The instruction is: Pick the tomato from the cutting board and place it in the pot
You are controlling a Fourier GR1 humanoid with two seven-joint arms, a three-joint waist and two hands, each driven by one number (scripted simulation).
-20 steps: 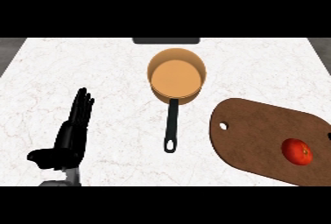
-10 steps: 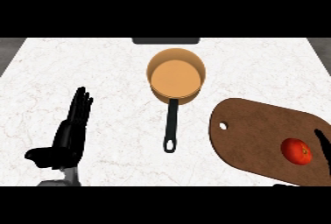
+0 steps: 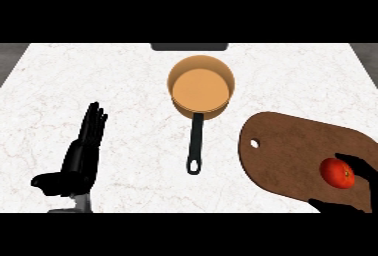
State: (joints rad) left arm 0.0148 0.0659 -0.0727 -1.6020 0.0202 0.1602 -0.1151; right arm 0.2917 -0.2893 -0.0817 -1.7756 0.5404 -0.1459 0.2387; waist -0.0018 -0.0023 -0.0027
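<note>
A red tomato (image 3: 337, 173) lies on the right end of the brown cutting board (image 3: 291, 147). My right hand (image 3: 362, 168) enters from the lower right corner. Its fingers arch over the tomato's right side and its thumb (image 3: 336, 206) sits below the tomato, apart from it; the hand is open. The copper pot (image 3: 201, 89) stands at the counter's middle back, with its black handle (image 3: 195, 145) pointing toward me. My left hand (image 3: 77, 161) rests open at the lower left, fingers up, far from both.
The cutting board has a small hole (image 3: 254, 144) near its left end, close to the pot's handle. White marble counter (image 3: 125, 75) spreads around everything. A dark strip (image 3: 189, 46) sits at the back edge behind the pot.
My right hand has come in from the lower right and now reaches around the tomato. The tomato, pot and left hand have stayed put.
</note>
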